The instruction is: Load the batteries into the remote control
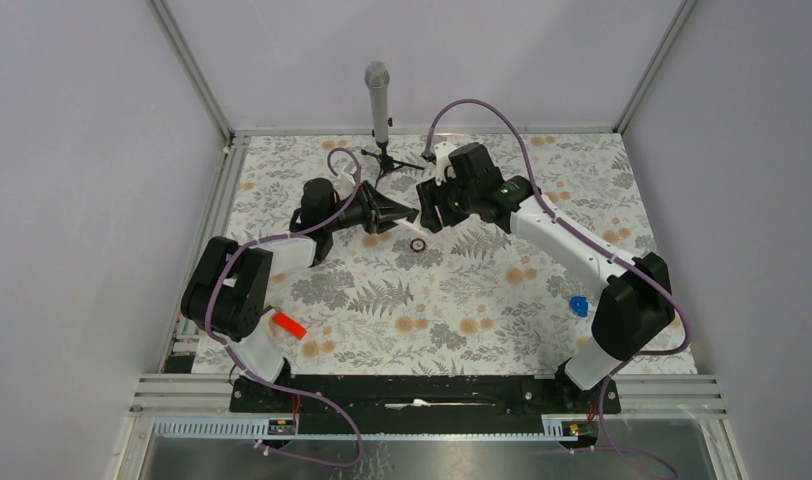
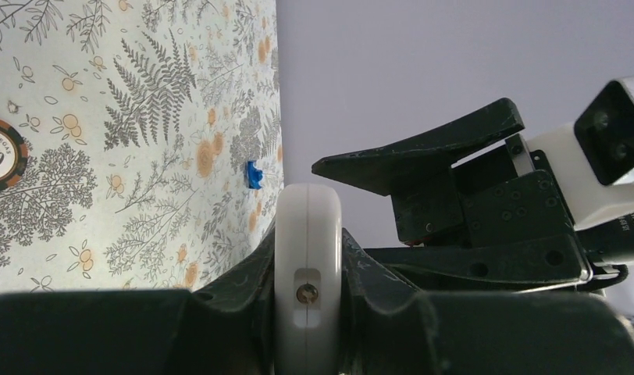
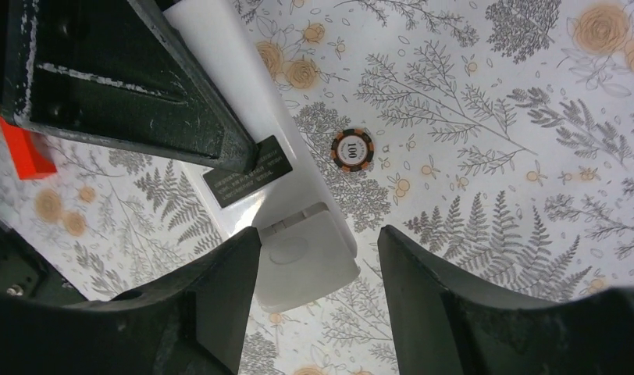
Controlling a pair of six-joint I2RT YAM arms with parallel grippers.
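The remote control (image 3: 302, 266) shows only its white back and sides, with a black label and a battery-cover end. My left gripper (image 1: 386, 213) is shut on it and holds it edge-up above the table; in the left wrist view its white edge (image 2: 308, 226) sits clamped between the dark fingers (image 2: 243, 285). My right gripper (image 3: 318, 269) is open around the remote's cover end. One finger (image 3: 220, 281) is against the remote's side and the other stands apart. The batteries are not in view.
A round poker chip (image 1: 418, 244) lies on the floral cloth (image 1: 462, 300) just below both grippers. A red block (image 1: 288, 325) is near the left arm's base, a small blue piece (image 1: 579, 306) by the right arm, and a microphone stand (image 1: 379, 100) at the back.
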